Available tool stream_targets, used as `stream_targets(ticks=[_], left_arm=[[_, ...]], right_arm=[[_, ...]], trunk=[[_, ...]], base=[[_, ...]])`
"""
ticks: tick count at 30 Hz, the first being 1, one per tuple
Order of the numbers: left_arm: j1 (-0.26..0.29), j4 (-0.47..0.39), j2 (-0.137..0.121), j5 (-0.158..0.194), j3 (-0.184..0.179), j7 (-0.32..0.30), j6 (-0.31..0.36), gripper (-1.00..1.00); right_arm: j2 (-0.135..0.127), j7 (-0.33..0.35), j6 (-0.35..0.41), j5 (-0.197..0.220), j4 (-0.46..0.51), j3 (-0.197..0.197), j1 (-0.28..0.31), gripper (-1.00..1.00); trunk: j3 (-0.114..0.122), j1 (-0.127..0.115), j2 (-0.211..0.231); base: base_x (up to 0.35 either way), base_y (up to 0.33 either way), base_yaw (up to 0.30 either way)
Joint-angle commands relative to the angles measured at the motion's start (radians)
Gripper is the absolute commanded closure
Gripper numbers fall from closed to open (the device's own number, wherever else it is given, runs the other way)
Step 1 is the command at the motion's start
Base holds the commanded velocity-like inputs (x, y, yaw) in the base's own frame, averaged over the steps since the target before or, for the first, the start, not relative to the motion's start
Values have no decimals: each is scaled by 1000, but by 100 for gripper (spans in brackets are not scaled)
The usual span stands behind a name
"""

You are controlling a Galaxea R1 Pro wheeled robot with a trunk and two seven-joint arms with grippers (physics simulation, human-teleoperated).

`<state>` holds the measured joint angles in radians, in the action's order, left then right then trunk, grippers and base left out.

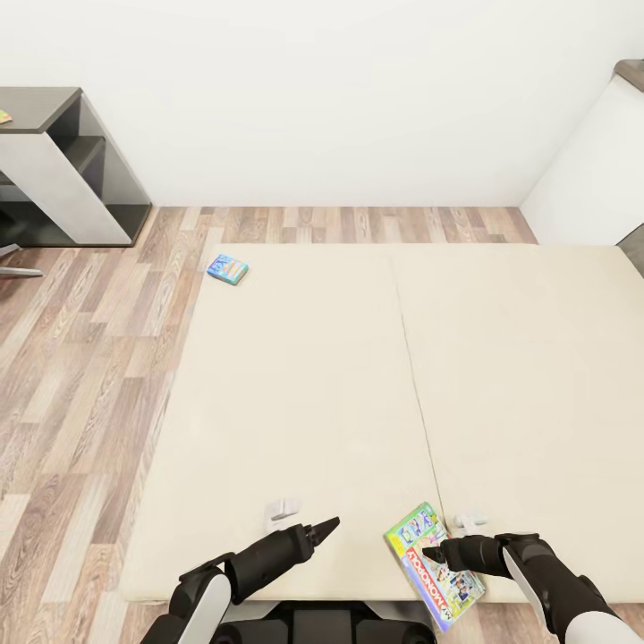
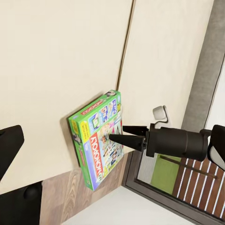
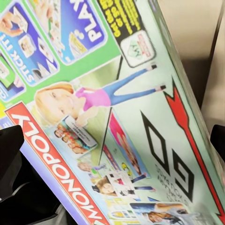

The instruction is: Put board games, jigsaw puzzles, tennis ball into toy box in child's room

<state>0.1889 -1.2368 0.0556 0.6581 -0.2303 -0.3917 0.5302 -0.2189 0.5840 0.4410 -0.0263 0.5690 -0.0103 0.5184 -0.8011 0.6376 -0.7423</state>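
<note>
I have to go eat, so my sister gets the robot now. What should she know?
Right gripper: over the Monopoly box at the bed's near edge; whether it grips yet can't be told.
Left gripper: holds nothing, fingers wide apart, hanging over the mattress beside that box.
Small blue game box: lying at the bed's far left corner.
Done: nothing visibly packed from here; the toy box isn't in sight.
Left: grab Monopoly, fetch the blue box, carry both to the table, then pack everything else there.
</note>
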Motion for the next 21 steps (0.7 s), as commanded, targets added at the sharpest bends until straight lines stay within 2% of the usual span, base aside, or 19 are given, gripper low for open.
stream_targets(ticks=[1, 15, 21], left_arm=[[0, 0, 0, 8, 1, 1, 8, -100], [1, 0, 0, 8, 1, 1, 8, -100], [1, 0, 0, 8, 1, 1, 8, -100]], right_arm=[[-1, 3, 5, -2, 2, -1, 0, -100], [-16, 10, 9, -2, 2, 3, 0, -100], [-41, 12, 11, -2, 2, 5, 0, -100]], trunk=[[-1, 0, -1], [-1, 0, -1], [-1, 0, -1]], base=[[0, 0, 0], [0, 0, 0], [0, 0, 0]])
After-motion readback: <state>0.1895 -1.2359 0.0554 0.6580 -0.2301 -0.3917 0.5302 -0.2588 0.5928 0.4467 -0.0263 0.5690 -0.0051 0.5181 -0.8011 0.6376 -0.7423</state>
